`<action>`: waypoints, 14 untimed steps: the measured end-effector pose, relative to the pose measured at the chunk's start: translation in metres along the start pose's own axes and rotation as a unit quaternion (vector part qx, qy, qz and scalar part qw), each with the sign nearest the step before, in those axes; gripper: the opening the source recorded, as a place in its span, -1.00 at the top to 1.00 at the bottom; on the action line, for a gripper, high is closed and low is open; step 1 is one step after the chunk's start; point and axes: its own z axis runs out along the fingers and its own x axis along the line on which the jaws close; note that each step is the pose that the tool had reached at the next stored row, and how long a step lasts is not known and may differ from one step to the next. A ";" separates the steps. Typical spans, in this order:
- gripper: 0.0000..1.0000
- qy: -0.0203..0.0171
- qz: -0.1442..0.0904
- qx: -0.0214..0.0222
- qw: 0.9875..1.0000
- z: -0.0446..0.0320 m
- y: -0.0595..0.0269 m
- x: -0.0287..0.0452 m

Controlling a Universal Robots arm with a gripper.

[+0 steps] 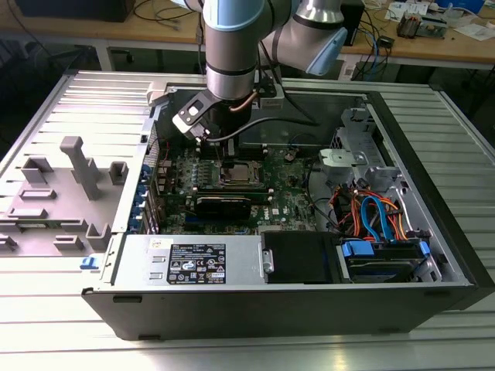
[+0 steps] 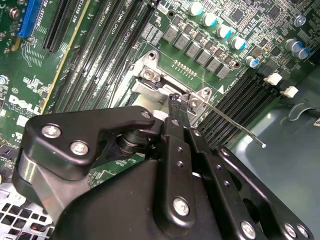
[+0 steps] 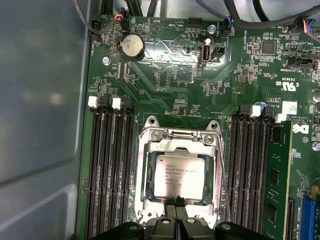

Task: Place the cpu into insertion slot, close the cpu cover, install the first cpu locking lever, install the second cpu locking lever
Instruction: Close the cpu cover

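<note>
My gripper [image 2: 178, 98] takes up the near part of the second wrist view: black housing, bright screw heads, and two fingers [image 2: 172, 131] drawn in until the tips almost meet. The tips sit at the silver metal rim of the insertion slot [image 2: 149, 75], right at one of its screwed corners. A thin locking lever [image 2: 232, 124] runs out from that corner, slanting clear over a bank of long black memory slots [image 2: 239, 102] with white clips [image 2: 275, 78] at their ends. More such slots lie on the socket's other side. Beyond it, teal-topped capacitors [image 2: 210, 20] stand in a row on the green motherboard [image 2: 30, 90]. A blue connector [image 2: 27, 17] and the grey case wall [image 2: 290, 160] sit at the edges.
</note>
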 end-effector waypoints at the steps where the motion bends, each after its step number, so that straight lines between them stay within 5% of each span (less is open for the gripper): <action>1: 0.79 0.000 0.000 0.000 1.000 0.0001 -0.0002 0.0000; 14: 0.79 0.000 -0.002 0.000 1.000 0.0003 -0.0007 -0.0002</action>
